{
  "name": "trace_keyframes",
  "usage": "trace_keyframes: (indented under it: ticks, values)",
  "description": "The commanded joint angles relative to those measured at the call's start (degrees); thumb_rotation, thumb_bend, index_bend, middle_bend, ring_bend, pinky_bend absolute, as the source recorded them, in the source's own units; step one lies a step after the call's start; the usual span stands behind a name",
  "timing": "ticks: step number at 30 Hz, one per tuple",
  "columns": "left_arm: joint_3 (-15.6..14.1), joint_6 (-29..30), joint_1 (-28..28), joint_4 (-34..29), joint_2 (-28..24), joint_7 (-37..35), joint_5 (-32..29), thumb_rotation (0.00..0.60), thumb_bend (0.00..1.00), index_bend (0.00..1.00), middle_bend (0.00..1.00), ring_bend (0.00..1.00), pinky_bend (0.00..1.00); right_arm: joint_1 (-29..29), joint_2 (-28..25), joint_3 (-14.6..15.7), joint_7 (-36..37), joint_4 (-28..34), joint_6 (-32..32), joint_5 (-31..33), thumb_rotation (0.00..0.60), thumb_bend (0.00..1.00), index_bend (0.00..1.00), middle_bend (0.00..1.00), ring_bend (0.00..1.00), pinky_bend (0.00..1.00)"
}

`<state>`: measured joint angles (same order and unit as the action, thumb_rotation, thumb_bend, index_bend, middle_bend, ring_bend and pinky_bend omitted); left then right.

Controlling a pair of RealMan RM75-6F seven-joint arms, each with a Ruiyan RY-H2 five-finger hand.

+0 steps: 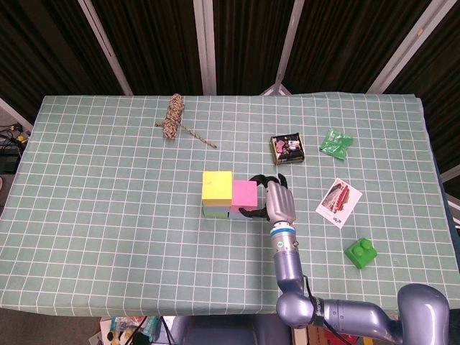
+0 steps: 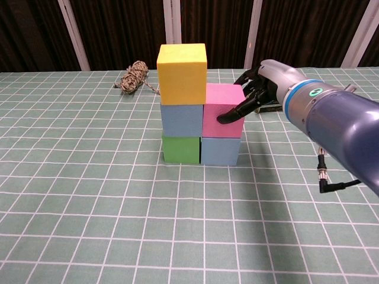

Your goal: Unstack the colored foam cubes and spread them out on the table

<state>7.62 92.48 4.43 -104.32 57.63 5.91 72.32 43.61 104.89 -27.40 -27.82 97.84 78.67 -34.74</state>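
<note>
Pink cube (image 1: 244, 192) is the landmark. Head view: it sits mid-table (image 1: 108, 215), touching the yellow cube (image 1: 216, 185) on its left, both on top of lower cubes barely visible from above. Right hand (image 1: 277, 201) is against the pink cube's right side, dark fingers (image 1: 260, 179) wrapping its far edge and front edge. Up-right of the cube: small tin (image 1: 288, 148), green wrapper (image 1: 336, 141). Right of it: card (image 1: 338, 201), green brick (image 1: 361, 253). Rope coil (image 1: 172, 118) is well up-left.

Chest view: pink cube (image 2: 222, 111) rests on a blue cube (image 2: 220, 151). Beside it, yellow cube (image 2: 182, 65) tops a blue-grey cube (image 2: 182, 120) over a green cube (image 2: 181, 149). Right hand (image 2: 260, 86) pinches the pink cube: thumb on its front face, other fingers curled behind the top right corner. Left hand not visible in either view.
</note>
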Motion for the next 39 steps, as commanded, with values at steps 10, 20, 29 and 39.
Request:
trace_keyframes:
  ticks: [10, 20, 29, 39]
  values:
    - [0.0, 0.2, 0.0, 0.0, 0.2, 0.4, -0.1, 0.6, 0.17, 0.15, 0.0, 0.0, 0.0, -2.4, -2.5, 0.8, 0.8, -0.2, 3.2, -4.8, 0.6, 0.26, 0.52, 0.58, 0.38, 0.0]
    - [-0.5, 0.2, -0.2, -0.4, 0.7, 1.7, 0.3, 0.6, 0.17, 0.15, 0.0, 0.0, 0.0, -7.7, -13.4, -1.3, 1.8, -3.0, -2.0, 0.3, 0.6, 0.26, 0.52, 0.58, 0.38, 0.0]
    - [-0.7, 1.0, 0.0, -0.5, 1.2, 2.4, 0.9, 0.6, 0.17, 0.15, 0.0, 0.0, 0.0, -10.9, -17.3, 1.0, 7.2, -12.5, -9.7, 0.7, 0.6, 0.26, 0.51, 0.57, 0.37, 0.0]
    - [-0.7, 1.1, 0.3, -0.7, 0.6, 1.4, 0.8, 0.6, 0.17, 0.15, 0.0, 0.0, 0.0, -11.8, -17.2, 5.6, 12.8, -17.7, -17.7, -4.5, 0.6, 0.15, 0.0, 0.0, 0.0, 0.0]
